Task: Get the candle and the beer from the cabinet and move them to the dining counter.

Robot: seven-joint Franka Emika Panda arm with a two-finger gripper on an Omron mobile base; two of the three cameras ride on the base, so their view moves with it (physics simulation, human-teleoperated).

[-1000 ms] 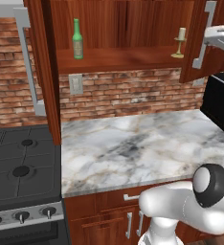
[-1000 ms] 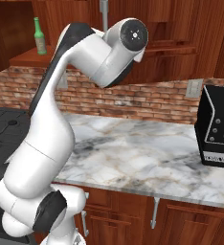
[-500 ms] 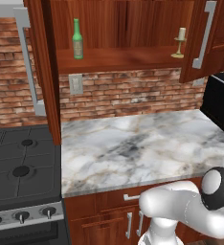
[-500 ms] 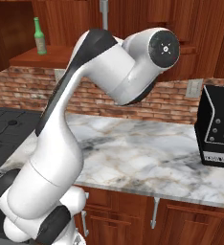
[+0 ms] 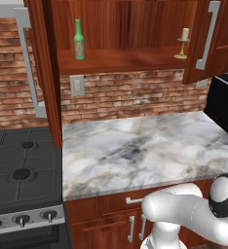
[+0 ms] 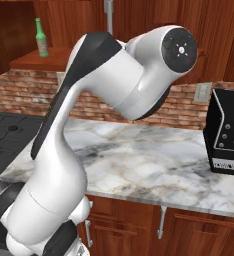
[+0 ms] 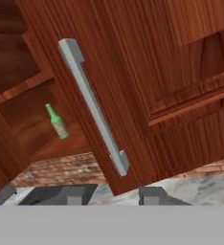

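Observation:
The cabinet (image 5: 125, 24) stands open, both doors swung out. On its shelf the green beer (image 5: 78, 39) is upright at the left and the cream candle (image 5: 183, 43) on its brass stick at the right. The beer (image 6: 40, 37) also shows in the right base view. In the hand view my gripper (image 7: 109, 195) is open with nothing between its tips, just below the lower corner of the right door and its silver handle (image 7: 92, 107). The beer (image 7: 58, 123) sits deeper in the shelf, left of that door. The dining counter is out of view.
A marble worktop (image 5: 140, 146) backed by red brick lies below the cabinet. A black appliance (image 5: 225, 109) stands at its right end and a stove (image 5: 18, 180) at its left. The open right door (image 5: 203, 44) juts out beside the candle. My arm (image 6: 114, 85) bends high over the worktop.
My hand has left the right door's handle and dropped out of the left base view. The arm has swung right and lower. The jaws have parted. Beer and candle have not moved.

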